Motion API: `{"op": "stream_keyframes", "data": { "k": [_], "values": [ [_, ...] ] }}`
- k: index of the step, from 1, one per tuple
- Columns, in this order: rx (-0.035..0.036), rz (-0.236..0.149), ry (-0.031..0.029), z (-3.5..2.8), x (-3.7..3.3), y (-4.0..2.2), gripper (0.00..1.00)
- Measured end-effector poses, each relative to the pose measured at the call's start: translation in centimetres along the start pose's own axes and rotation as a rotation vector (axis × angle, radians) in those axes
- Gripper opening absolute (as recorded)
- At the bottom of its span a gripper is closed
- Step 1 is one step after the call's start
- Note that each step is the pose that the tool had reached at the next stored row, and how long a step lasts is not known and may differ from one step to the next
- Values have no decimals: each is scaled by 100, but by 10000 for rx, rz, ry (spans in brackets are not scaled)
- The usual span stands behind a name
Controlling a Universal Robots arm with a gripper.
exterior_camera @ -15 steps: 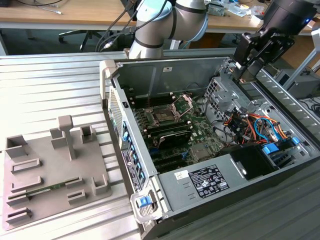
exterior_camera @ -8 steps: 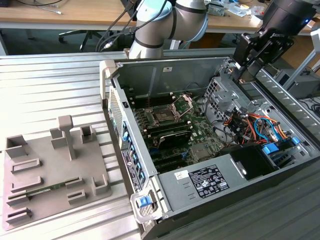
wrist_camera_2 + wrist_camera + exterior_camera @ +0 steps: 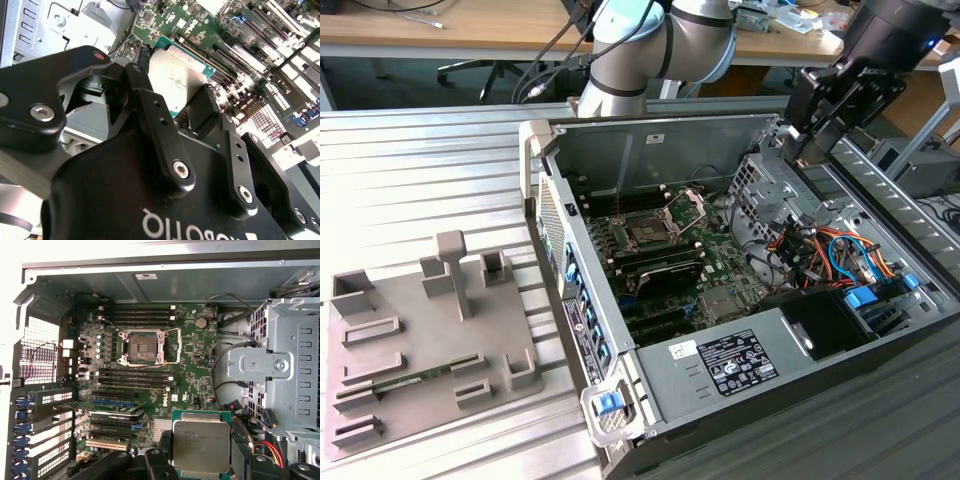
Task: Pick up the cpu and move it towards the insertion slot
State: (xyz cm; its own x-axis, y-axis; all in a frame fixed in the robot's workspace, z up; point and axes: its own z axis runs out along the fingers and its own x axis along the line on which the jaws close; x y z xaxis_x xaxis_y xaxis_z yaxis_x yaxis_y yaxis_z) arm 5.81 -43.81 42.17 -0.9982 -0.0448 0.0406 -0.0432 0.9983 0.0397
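Fingers [image 3: 200, 107] closed on cpu [image 3: 201, 446] edges, chip held above open case, well apart from insertion slot [image 3: 142, 346].

Around me: a pale grey ribbed metal work surface [image 3: 420, 170], its slats running across the scene. At the far side, a long light wooden desk [image 3: 450, 30] with dark cables trailing over its edge. Beneath the desk, the star-shaped base of an office chair [image 3: 480, 70] on a dark floor [image 3: 360, 78]. Light is even and bright.
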Motion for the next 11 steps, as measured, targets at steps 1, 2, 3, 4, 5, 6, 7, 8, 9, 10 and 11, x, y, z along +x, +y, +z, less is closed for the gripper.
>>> {"op": "stream_keyframes", "data": {
  "k": [1,2,3,4,5,6,7,8,9,10,11],
  "values": [
    [0,1,0,2,2,0,55],
    [1,0,0,3,5,0,55],
    [1,0,1,5,6,0,55],
    [1,0,0,8,9,0,55],
    [1,0,0,11,12,0,55],
    [1,0,0,13,15,0,55],
    [1,1,0,17,19,0,55],
    [1,1,0,18,20,0,55],
    [1,0,0,20,22,0,55],
    [1,0,0,22,25,0,55],
    [1,0,0,24,26,0,55]
  ]
}}
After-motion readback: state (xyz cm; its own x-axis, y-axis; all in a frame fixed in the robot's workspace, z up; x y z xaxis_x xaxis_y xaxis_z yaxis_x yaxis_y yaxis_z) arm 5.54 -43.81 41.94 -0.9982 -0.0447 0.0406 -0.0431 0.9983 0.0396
